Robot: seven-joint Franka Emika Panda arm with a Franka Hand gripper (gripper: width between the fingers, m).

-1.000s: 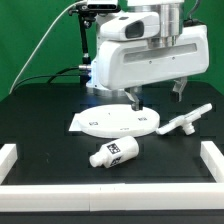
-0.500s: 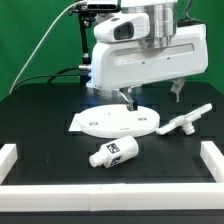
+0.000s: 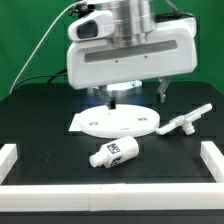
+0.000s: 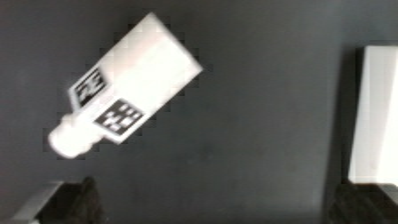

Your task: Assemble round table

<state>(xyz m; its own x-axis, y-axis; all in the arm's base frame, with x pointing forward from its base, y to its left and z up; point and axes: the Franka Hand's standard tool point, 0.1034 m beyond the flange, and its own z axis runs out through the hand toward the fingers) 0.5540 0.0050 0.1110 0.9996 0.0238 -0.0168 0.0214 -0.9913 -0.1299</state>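
The large round disc (image 3: pixel 118 123) lies flat on the black table. The short cylinder post (image 3: pixel 113 152) lies on its side in front of it and shows blurred with its tags in the wrist view (image 4: pixel 125 85). The armed foot piece (image 3: pixel 183 122) lies to the exterior view's right of the disc. My gripper (image 3: pixel 136 100) hangs above bare table, open and empty. In the wrist view its gripper (image 4: pixel 217 205) shows two dark fingertips (image 4: pixel 63 205) far apart with nothing between them.
White rails edge the table at the exterior view's left (image 3: pixel 8 160), right (image 3: pixel 212 158) and front (image 3: pixel 110 200). A green backdrop and cables stand behind. A blurred white edge (image 4: pixel 377 110) shows in the wrist view; I cannot tell what it is.
The arm has moved toward the exterior view's left and a little upward. The parts on the table have not moved.
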